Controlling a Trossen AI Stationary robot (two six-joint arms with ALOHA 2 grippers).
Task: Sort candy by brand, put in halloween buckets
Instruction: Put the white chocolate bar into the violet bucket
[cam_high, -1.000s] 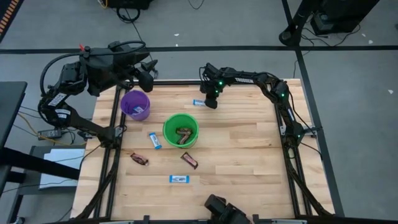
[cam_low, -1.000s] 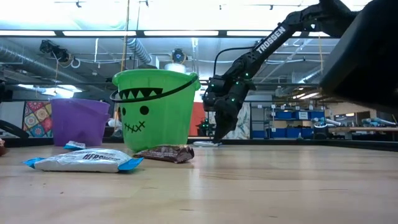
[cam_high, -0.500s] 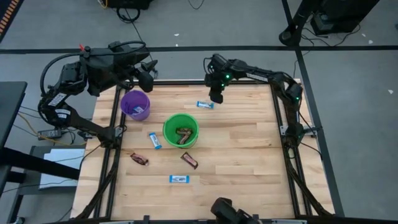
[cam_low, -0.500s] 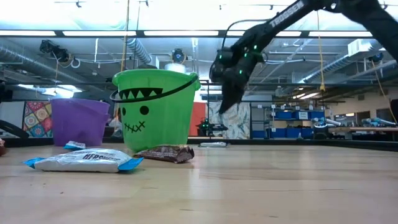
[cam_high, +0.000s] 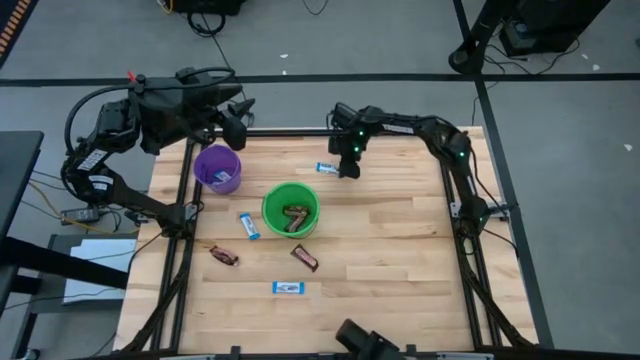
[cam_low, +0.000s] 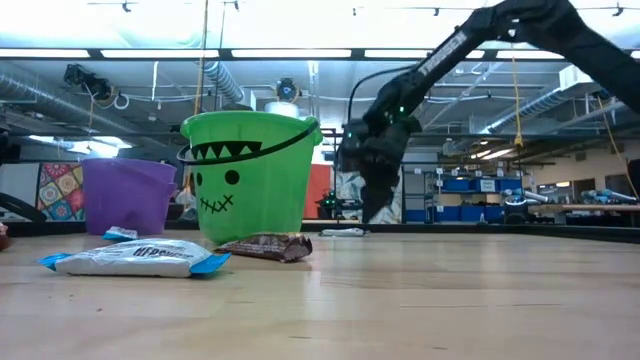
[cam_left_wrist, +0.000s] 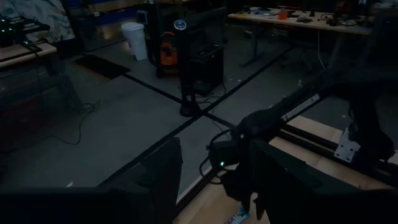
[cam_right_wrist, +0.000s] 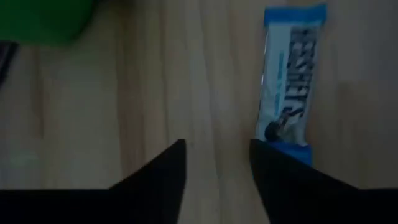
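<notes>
Your right hand (cam_high: 349, 170) has come back down over the far side of the table (cam_high: 400, 250), after lifting off half a second ago. Its fingers (cam_right_wrist: 163, 177), shut a second ago, now stand spread and hold nothing. The blue-and-white candy bar (cam_right_wrist: 288, 84) lies flat on the wood just beside one fingertip, not between the two. Judgement: the first try missed, and you are lining up again; shift toward the bar before closing.

Green bucket (cam_high: 290, 210) sits mid-table with two brown bars (cam_high: 293, 214) inside. Purple bucket (cam_high: 217, 168) stands nearer your left arm.

Loose on the table: two more blue bars (cam_high: 248, 225) (cam_high: 288, 288) and two brown bars (cam_high: 224, 256) (cam_high: 304, 258).

Your left hand (cam_high: 236, 128) waits off the table's far-left corner, fingers parted, empty.
</notes>
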